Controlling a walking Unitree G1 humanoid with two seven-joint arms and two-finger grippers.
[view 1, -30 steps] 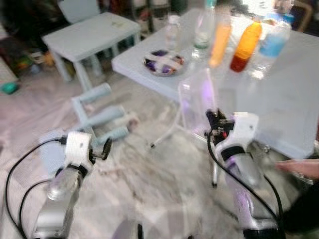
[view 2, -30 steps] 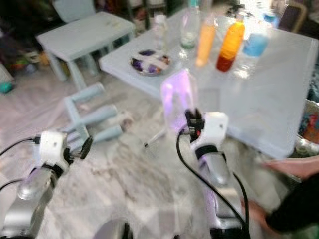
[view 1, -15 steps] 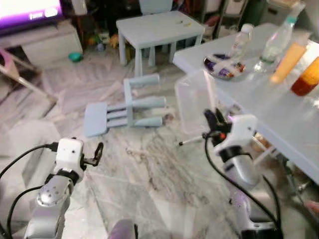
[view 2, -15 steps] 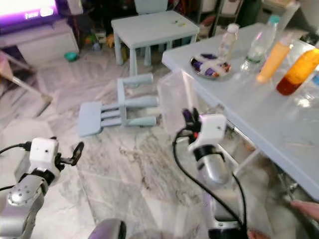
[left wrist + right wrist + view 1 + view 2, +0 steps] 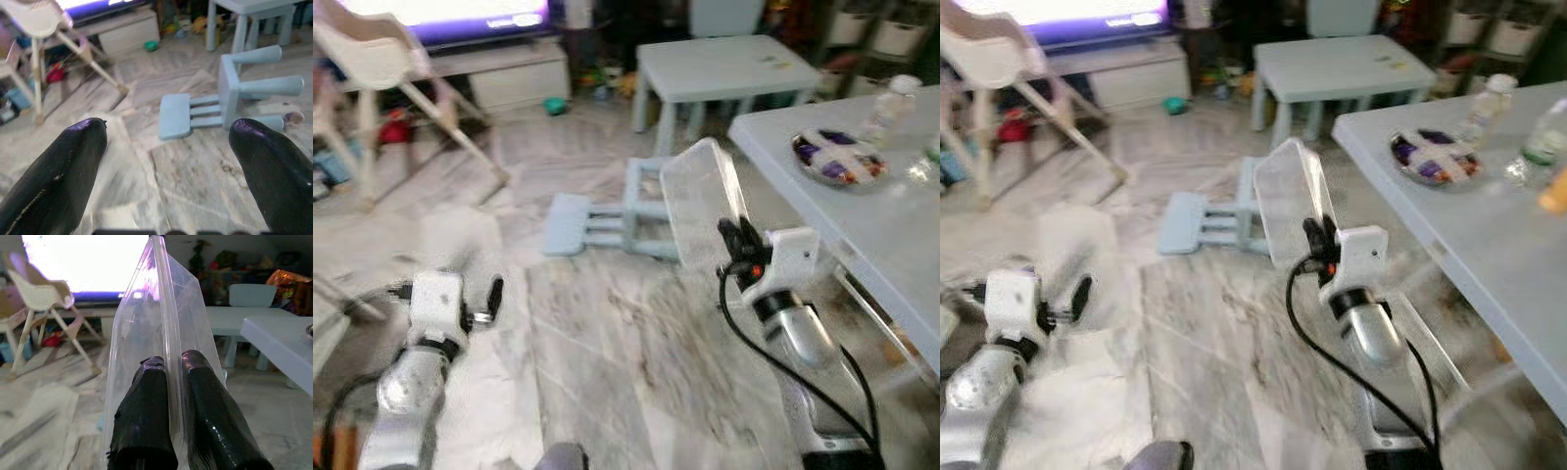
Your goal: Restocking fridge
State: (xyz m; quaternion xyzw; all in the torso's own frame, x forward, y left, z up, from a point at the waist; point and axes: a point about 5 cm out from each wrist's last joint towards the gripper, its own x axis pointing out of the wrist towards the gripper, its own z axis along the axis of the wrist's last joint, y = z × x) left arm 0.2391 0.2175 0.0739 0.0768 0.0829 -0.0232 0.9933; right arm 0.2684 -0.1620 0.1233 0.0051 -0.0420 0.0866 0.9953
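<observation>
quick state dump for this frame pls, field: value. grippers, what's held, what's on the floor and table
right gripper: shut on the rim of the clear plastic container, held upright in front of the robot
left gripper: open, empty, high over the marble floor
floor: small blue chair tipped on its side
big table: plate with dark items, clear bottle behind it
background: small blue table, high chair, lit screen
image quality: blurred
</observation>
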